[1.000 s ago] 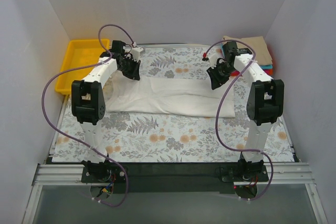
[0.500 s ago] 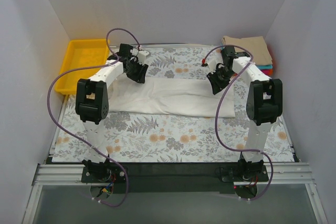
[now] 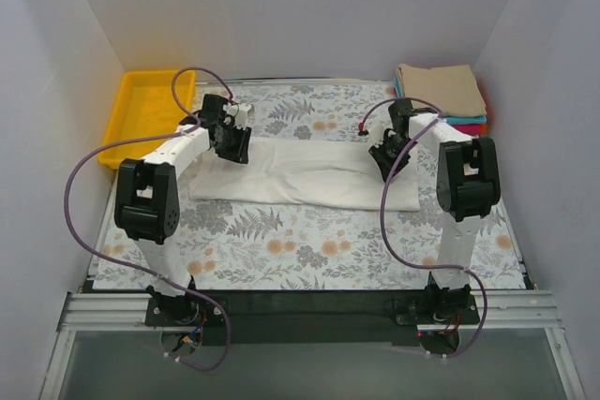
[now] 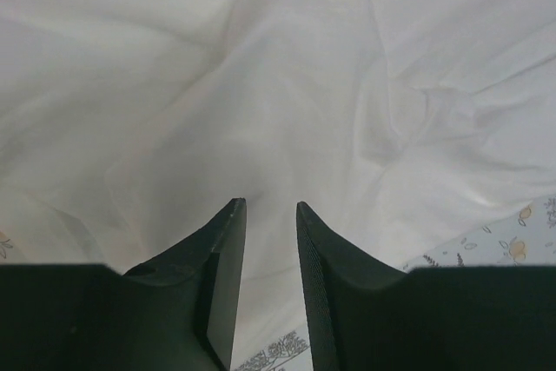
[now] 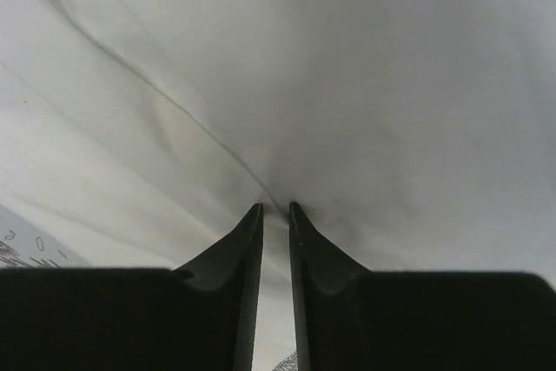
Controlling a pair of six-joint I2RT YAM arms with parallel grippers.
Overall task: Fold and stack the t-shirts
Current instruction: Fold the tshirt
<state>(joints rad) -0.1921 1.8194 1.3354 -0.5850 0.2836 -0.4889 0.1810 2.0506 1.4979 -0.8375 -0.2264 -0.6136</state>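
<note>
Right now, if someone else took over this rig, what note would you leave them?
Left gripper: fingers narrowly parted above the left part of the white t-shirt; grip unclear.
Right gripper: fingers nearly closed, cloth puckering at the tips, seemingly pinching it.
The shirt lies as a long band on the floral cover.
Done: Folded stack, tan on top, at the far right corner.
To do: finish folding the white one, stack it.
</note>
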